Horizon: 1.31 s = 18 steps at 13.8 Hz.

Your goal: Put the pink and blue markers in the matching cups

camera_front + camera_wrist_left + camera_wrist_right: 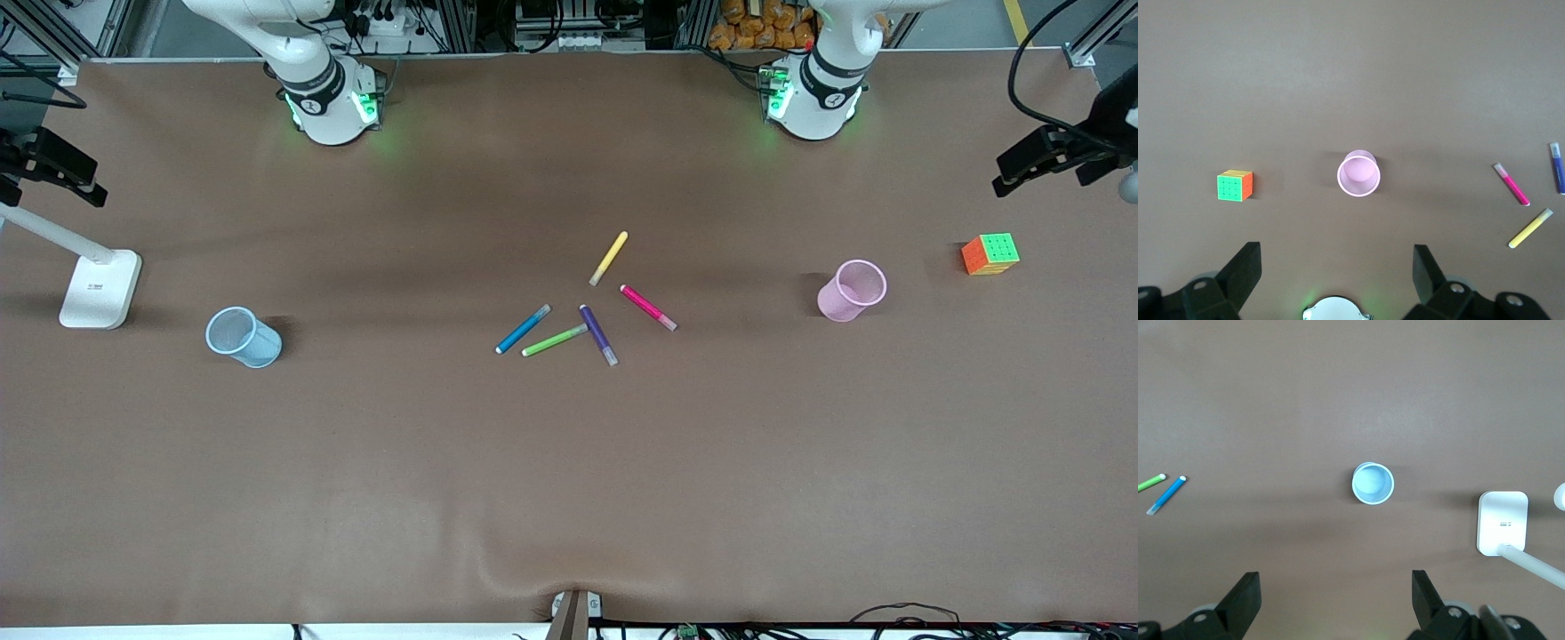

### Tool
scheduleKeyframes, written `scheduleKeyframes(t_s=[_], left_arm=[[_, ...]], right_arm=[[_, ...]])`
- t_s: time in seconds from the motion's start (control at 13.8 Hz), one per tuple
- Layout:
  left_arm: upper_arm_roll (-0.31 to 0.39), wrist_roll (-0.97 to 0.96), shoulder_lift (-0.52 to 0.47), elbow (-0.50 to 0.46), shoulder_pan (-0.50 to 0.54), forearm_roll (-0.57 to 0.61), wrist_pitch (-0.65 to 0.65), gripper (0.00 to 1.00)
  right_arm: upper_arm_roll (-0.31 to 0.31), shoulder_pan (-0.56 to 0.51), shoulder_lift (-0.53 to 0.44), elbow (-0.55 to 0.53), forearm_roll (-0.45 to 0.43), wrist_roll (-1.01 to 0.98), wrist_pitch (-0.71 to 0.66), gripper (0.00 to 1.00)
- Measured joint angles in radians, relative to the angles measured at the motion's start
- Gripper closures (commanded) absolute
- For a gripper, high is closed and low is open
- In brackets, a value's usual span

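The pink marker (648, 308) and the blue marker (523, 329) lie flat among other pens at the table's middle. The pale pink cup (853, 290) stands upright toward the left arm's end. The light blue mesh cup (243, 337) stands toward the right arm's end. My left gripper (1337, 252) is open and empty, high over the table near its base, looking down on the pink cup (1359, 173) and pink marker (1511, 184). My right gripper (1334, 577) is open and empty, high above the blue cup (1373, 483) and blue marker (1166, 495). Both arms wait.
A yellow pen (609, 258), a green pen (554, 340) and a purple pen (598, 334) lie with the markers. A colourful cube (989, 254) sits at the left arm's end. A white lamp base (100, 288) stands at the right arm's end.
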Motion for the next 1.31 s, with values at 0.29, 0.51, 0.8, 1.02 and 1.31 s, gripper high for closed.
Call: scheduleKeyframes(t_s=[0.29, 0.51, 0.8, 1.02, 1.31], left_arm=[[0.0, 0.0, 0.0, 0.003, 0.014, 0.0, -0.001, 0.0], [0.0, 0.0, 0.001, 0.004, 0.014, 0.0, -0.002, 0.0], [-0.001, 0.0, 0.006, 0.004, 0.014, 0.0, -0.024, 0.0], [-0.003, 0.0, 0.007, 0.004, 0.014, -0.001, -0.035, 0.0], [-0.004, 0.0, 0.007, 0.001, 0.013, -0.002, -0.055, 0.0]], right_arm=[[-0.001, 0.0, 0.0, 0.0, 0.0, 0.0, 0.0, 0.0], [-0.002, -0.001, 0.0, 0.0, 0.0, 0.0, 0.0, 0.0], [-0.003, -0.001, 0.0, 0.0, 0.0, 0.0, 0.003, 0.0], [-0.005, -0.002, 0.002, 0.0, 0.0, 0.0, 0.007, 0.0], [-0.005, -0.002, 0.002, 0.0, 0.0, 0.0, 0.008, 0.0]])
